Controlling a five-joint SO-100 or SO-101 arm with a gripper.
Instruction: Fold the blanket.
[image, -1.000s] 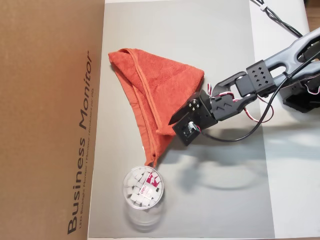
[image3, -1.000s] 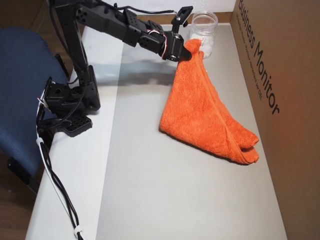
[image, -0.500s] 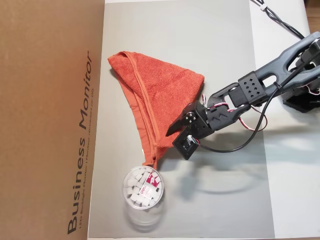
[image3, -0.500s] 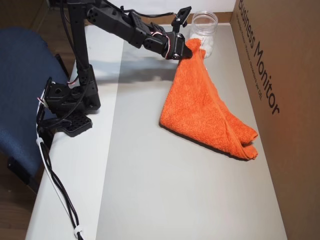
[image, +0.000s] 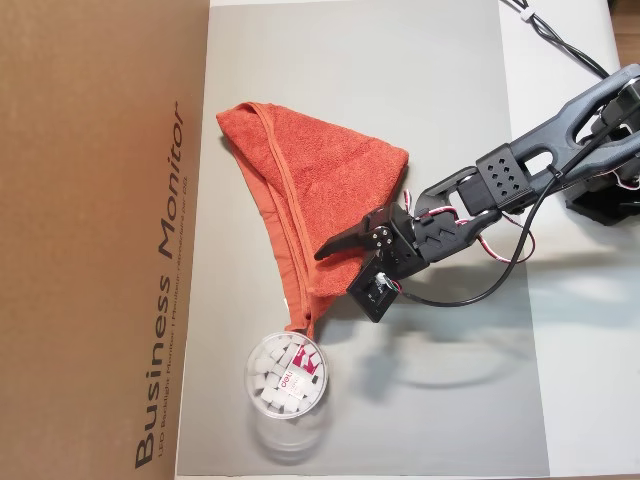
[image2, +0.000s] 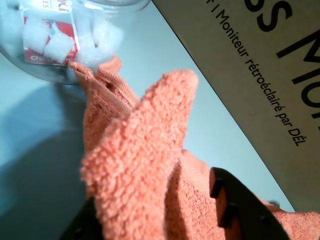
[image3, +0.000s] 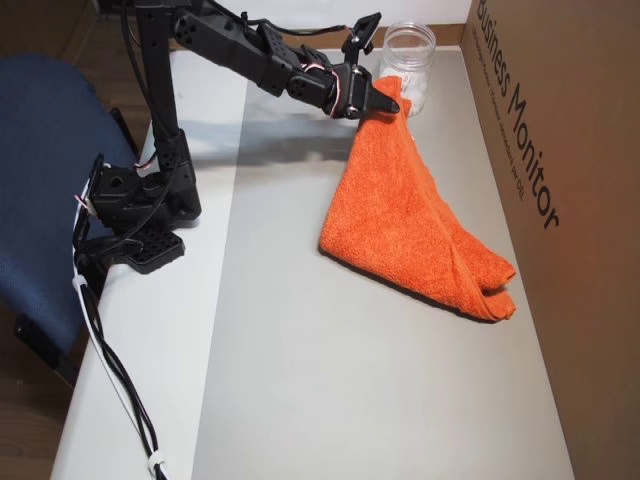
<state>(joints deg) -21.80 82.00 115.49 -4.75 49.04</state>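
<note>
Since half a second ago your gripper (image: 338, 262) has spread: one black finger now juts out over the blanket (image: 300, 190) in an overhead view, where before it lay closer in. The blanket itself has barely shifted.

You have the jaws parted fairly wide, with a raised fold of terry cloth standing between them in the wrist view (image2: 140, 165); whether they grip it you cannot tell from these pictures. One dark finger (image2: 240, 210) shows at the lower right of that view, beside the cloth.

Take the clear jar (image: 286, 374) of white cubes as your mark. The blanket lies folded into a rough triangle on the grey mat (image: 440, 90), its narrow tip reaching down to touch or nearly touch the jar's rim, its wide end spread away from the jar alongside the cardboard box (image: 90, 200). Your gripper sits over the blanket's edge near that tip, just beside the jar. In another overhead view the gripper (image3: 378, 98) is held above the mat, with the blanket (image3: 410, 230) running from it toward the box (image3: 560, 150).
</note>
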